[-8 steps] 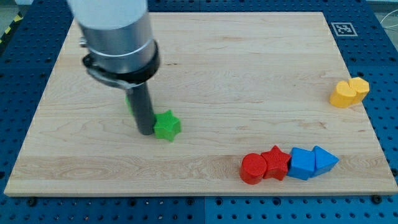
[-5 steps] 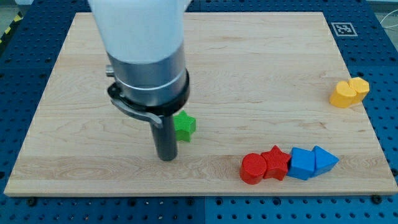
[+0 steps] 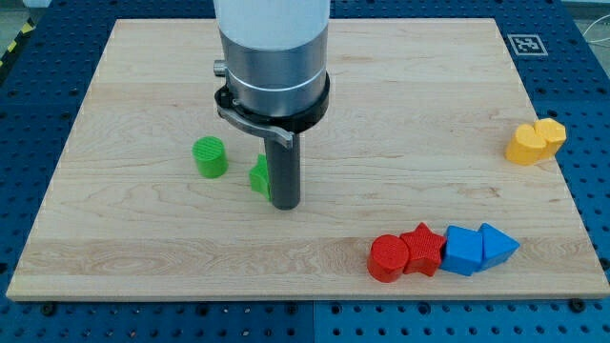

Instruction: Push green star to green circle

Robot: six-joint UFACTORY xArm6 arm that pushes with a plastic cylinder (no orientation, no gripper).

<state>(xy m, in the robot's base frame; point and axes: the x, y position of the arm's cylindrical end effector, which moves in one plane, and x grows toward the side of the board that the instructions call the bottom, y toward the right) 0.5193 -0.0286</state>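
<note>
The green circle [image 3: 210, 157] stands on the wooden board [image 3: 400, 105], left of centre. The green star [image 3: 259, 176] lies just to its right, a small gap between them; the rod hides most of the star. My tip [image 3: 285, 204] rests on the board against the star's right side, so the star sits between the tip and the green circle.
A red circle [image 3: 388, 258], a red star [image 3: 423, 250], a blue block [image 3: 462, 250] and a blue triangle [image 3: 498, 246] lie in a row at the view's bottom right. Two yellow blocks [image 3: 534, 141] sit at the right edge.
The arm has swung from the star's left, round below it, to its right side. The star has shifted right, then back left. The green circle, hidden before, now shows.
</note>
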